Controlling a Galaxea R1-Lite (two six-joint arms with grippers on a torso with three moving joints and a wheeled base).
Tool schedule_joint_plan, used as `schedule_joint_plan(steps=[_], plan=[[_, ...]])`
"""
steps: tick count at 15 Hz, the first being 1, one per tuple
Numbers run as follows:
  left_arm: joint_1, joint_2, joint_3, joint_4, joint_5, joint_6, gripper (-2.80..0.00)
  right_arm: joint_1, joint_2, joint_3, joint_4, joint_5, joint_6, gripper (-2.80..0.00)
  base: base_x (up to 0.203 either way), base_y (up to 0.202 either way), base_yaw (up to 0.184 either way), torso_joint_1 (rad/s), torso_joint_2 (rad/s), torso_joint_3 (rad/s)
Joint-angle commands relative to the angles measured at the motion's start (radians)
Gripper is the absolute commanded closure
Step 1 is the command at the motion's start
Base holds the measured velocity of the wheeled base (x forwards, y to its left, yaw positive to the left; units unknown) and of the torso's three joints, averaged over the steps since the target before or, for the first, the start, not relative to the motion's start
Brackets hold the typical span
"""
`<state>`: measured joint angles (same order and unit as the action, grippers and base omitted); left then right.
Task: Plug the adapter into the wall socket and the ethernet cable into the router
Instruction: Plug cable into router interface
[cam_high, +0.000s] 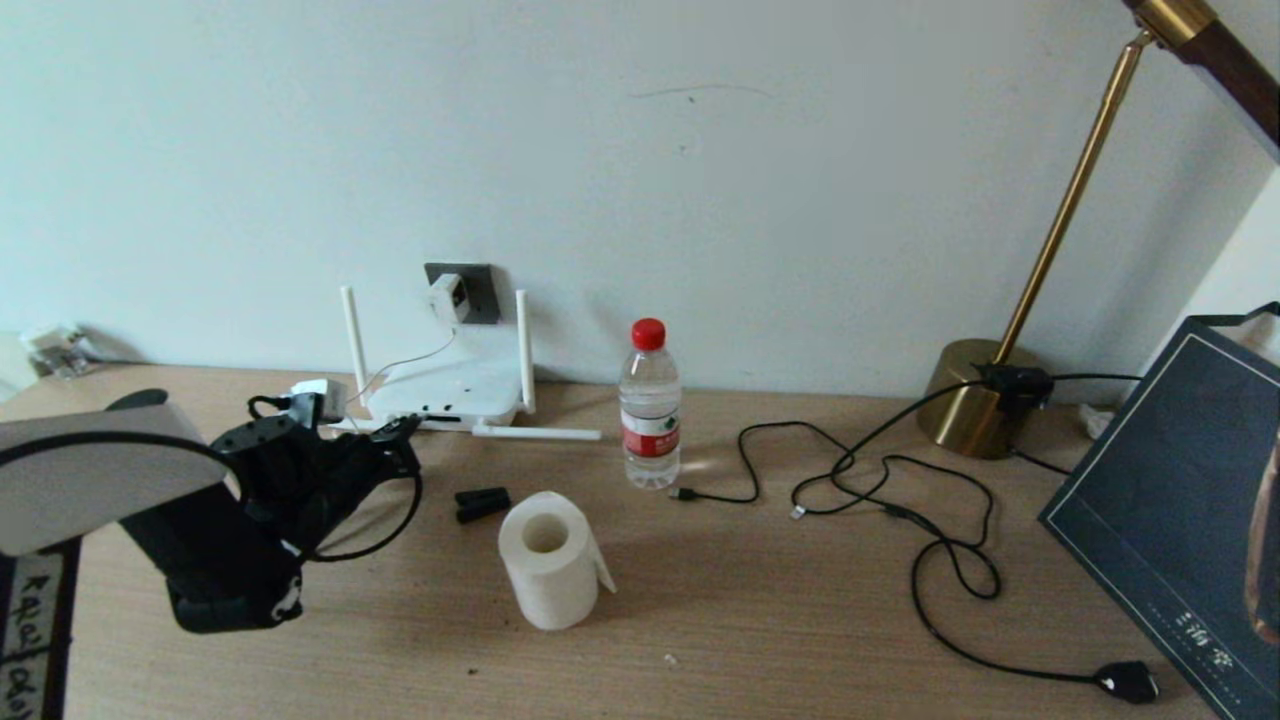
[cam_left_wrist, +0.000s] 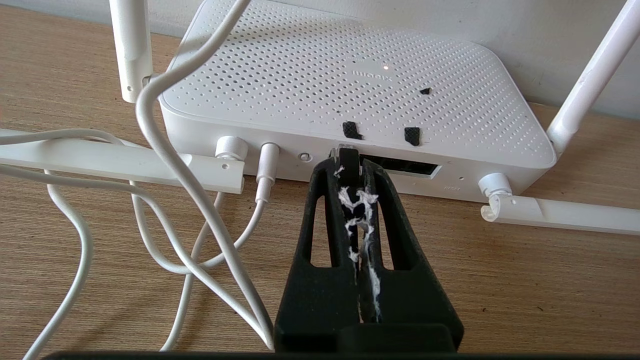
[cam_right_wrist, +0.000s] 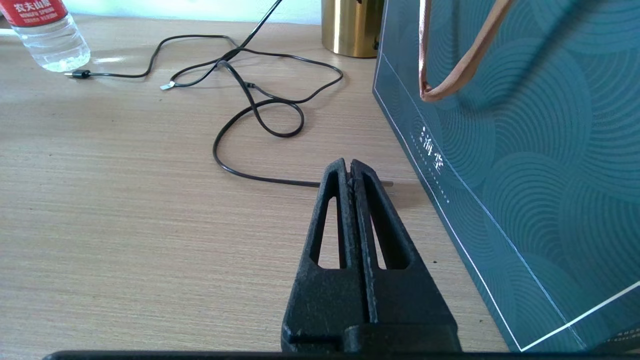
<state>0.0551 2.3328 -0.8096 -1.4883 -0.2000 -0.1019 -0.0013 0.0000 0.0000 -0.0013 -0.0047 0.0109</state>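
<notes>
The white router (cam_high: 445, 395) lies against the wall with two antennas upright and two lying flat. Above it, the white adapter (cam_high: 447, 297) sits in the dark grey wall socket (cam_high: 478, 292), and its thin white cord (cam_left_wrist: 170, 165) runs down to the router. My left gripper (cam_high: 405, 428) (cam_left_wrist: 350, 167) is shut on the ethernet cable (cam_high: 412, 505) at its black boot (cam_left_wrist: 348, 162). The clear plug tip touches the left end of the router's (cam_left_wrist: 350, 75) dark port slot. My right gripper (cam_right_wrist: 348, 167) is shut and empty, low over the table beside a bag.
A toilet roll (cam_high: 548, 560), a small black block (cam_high: 481, 503) and a water bottle (cam_high: 650, 405) stand mid-table. Thin black cables (cam_high: 900, 480) sprawl to the right, towards a brass lamp base (cam_high: 975, 400). A teal bag (cam_high: 1180, 520) (cam_right_wrist: 525, 150) stands at the right edge.
</notes>
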Motion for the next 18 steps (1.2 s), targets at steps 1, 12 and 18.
schedule_joint_plan(steps=[1, 12, 18], plan=[[0.000, 0.002, 0.000, -0.009, -0.001, -0.001, 0.00, 0.000, 0.002, 0.000, 0.000, 0.000, 0.000, 0.00, 0.000, 0.000, 0.000, 0.000, 0.00, 0.000], [0.000, 0.025, -0.016, -0.006, -0.001, -0.001, 0.00, 0.000, 0.002, 0.000, 0.000, 0.000, 0.000, 0.00, 0.000, 0.000, 0.000, 0.000, 0.00, 0.000], [0.000, 0.039, -0.028, -0.006, -0.001, -0.001, 0.00, 0.000, 0.002, 0.000, 0.000, 0.000, 0.000, 0.00, 0.000, 0.000, 0.000, 0.000, 0.00, 0.000]])
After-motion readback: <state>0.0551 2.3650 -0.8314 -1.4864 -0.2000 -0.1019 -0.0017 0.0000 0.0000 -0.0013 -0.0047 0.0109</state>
